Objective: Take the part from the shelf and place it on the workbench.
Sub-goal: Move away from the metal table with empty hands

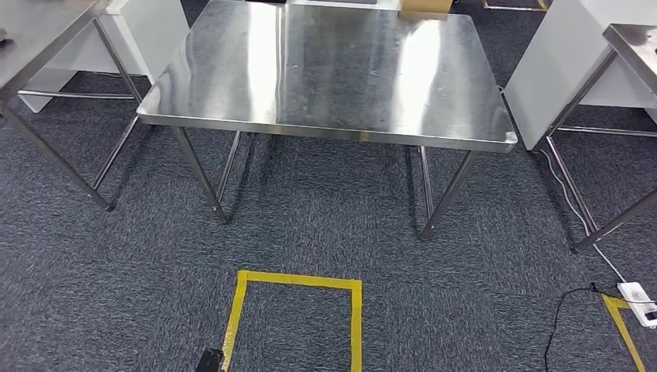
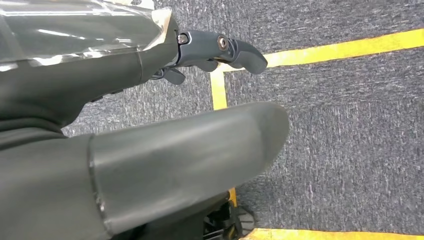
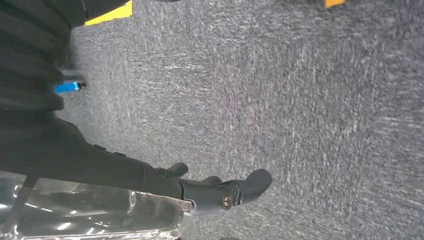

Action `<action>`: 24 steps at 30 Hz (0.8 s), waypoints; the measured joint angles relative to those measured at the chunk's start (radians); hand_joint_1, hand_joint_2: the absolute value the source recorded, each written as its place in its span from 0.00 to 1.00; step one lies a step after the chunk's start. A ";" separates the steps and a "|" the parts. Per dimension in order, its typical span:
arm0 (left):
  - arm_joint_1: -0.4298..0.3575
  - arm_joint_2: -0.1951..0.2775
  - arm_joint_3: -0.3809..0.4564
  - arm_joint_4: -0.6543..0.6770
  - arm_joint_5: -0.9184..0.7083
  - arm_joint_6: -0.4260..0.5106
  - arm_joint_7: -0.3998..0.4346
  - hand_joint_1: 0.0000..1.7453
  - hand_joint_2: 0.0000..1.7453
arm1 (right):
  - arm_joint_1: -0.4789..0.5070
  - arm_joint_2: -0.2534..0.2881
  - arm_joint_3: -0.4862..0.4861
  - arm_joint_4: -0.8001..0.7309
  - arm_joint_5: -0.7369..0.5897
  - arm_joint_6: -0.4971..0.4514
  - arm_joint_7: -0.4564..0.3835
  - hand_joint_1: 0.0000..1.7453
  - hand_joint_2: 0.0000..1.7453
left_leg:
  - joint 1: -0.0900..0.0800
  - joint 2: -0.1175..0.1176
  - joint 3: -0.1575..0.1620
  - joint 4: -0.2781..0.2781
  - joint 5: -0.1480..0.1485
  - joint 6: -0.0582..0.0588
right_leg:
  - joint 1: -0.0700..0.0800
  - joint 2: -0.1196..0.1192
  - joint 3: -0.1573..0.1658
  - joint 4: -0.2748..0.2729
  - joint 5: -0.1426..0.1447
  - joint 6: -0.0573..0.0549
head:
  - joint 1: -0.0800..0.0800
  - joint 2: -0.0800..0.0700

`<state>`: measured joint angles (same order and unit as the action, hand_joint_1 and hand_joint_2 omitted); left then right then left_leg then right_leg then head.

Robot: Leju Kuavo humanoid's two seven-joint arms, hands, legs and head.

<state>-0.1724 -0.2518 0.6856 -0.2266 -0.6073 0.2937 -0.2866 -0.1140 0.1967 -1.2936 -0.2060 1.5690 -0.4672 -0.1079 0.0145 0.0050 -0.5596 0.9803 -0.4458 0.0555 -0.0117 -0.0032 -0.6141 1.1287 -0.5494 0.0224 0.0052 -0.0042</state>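
A steel workbench point(image 1: 325, 70) with a bare, reflective top stands straight ahead in the head view, its thin legs planted on dark grey carpet point(image 1: 325, 225). Nearer the robot, yellow tape point(image 1: 298, 280) marks a square outline on the floor, and a second strip of tape lies at the far right beside a white power strip point(image 1: 638, 301) with a black cable trailing from it. Other steel tables flank the bench — one at the left edge point(image 1: 39, 31), one at the right point(image 1: 631, 46) — with white panels behind them. The part and the shelf cannot be seen in these frames, so where the part lies cannot be told. The left hand point(image 2: 220, 50) hangs over the carpet and the yellow tape lines, its dark fingers point(image 2: 245, 52) lightly curved and apart, with nothing between them; the thick grey thumb point(image 2: 200, 150) lies in the foreground. The right hand point(image 3: 225, 192) likewise hangs above plain carpet — fingers point(image 3: 255, 181) loosely extended, apart, holding nothing. A small blue object point(image 3: 67, 87) shows beyond the right arm, too blurred to identify.
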 joint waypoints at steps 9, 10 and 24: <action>0.000 -0.001 0.000 0.000 -0.005 -0.001 0.000 0.00 0.00 | 0.000 -0.005 0.002 0.000 -0.002 0.001 0.007 0.00 1.00 | -0.008 0.003 -0.044 0.010 0.039 -0.026 | -0.001 0.004 0.138 -0.161 0.025 0.021 | 0.010 0.000; -0.001 -0.002 0.000 0.000 -0.008 -0.003 0.000 0.00 0.00 | 0.001 -0.005 0.002 0.000 -0.003 0.000 0.007 0.00 1.00 | -0.008 0.004 -0.046 0.011 0.043 -0.032 | 0.002 0.005 0.135 -0.164 0.028 0.013 | 0.008 0.000; -0.007 0.004 -0.001 0.000 -0.013 -0.010 0.007 0.00 0.00 | 0.003 0.003 0.002 0.000 -0.011 -0.001 0.010 0.00 1.00 | 0.000 -0.006 0.025 0.029 -0.040 -0.047 | 0.005 -0.001 0.087 -0.141 0.070 -0.021 | -0.013 0.000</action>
<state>-0.1791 -0.2473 0.6843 -0.2266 -0.6206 0.2837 -0.2798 -0.1112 0.1995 -1.2919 -0.2056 1.5579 -0.4678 -0.0980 0.0145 -0.0015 -0.5342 1.0092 -0.4859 0.0080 -0.0068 -0.0042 -0.5270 0.9881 -0.4791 0.0016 -0.0073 -0.0042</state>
